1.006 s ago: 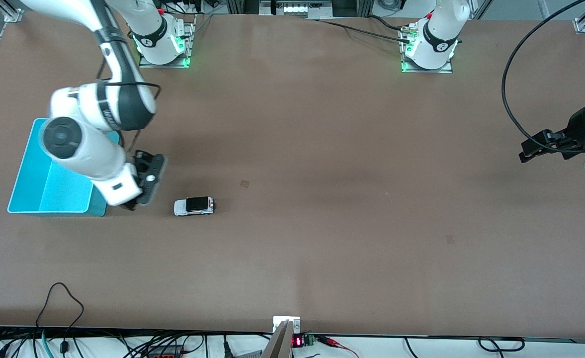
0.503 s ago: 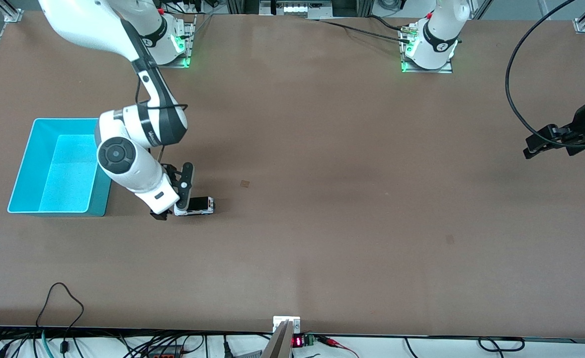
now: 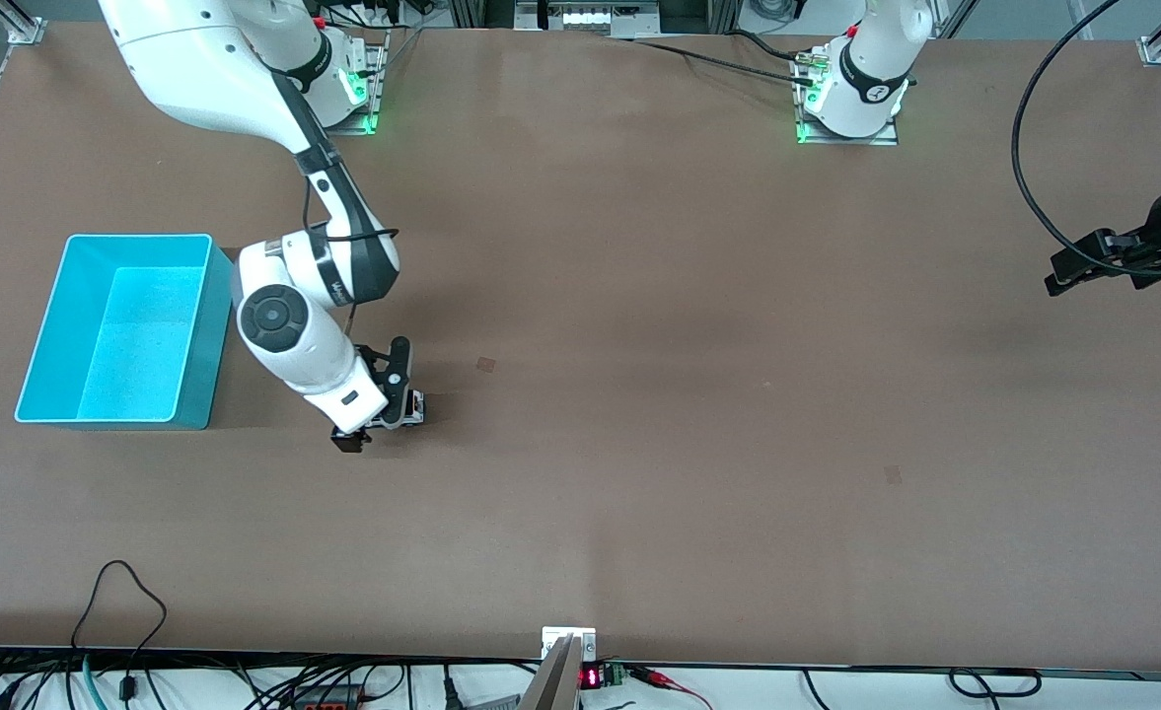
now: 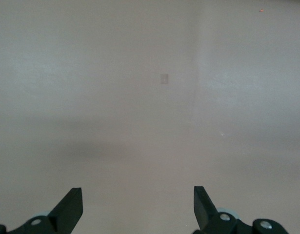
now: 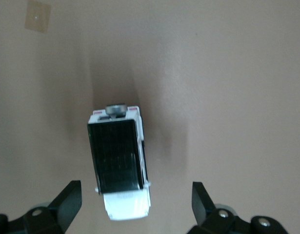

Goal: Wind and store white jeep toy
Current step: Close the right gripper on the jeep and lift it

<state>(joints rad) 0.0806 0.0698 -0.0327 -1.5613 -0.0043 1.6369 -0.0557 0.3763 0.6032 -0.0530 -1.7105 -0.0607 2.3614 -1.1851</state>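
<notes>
Looking down from the front camera, I see the right gripper (image 3: 390, 399) hanging directly over the white jeep toy (image 3: 410, 406), with most of the little car hidden under the wrist and only one end of it peeking out toward the left arm's end of the table. Through the right wrist view I get a much better look: the right gripper (image 5: 135, 204) has its two dark fingers (image 5: 69, 200) spread wide, one to each side of the white jeep toy (image 5: 119, 163), and neither finger touches the body. The toy stands on its wheels on the brown table (image 3: 639, 394), black roof panel up, white hood nearest the wrist camera and a small grey spare wheel at its other end (the car's long axis runs straight between the fingers).

The turquoise bin (image 3: 52, 330) sits near the right arm's end of the table, close to the jeep but apart from it, and I see nothing inside it.

The left gripper (image 3: 1083, 264) waits in the air over the table's edge at the left arm's end, well apart from the toy. In the left wrist view the left gripper (image 4: 138, 209) is wide open too, its fingers (image 4: 70, 207) holding nothing, with only bare tabletop under them.
</notes>
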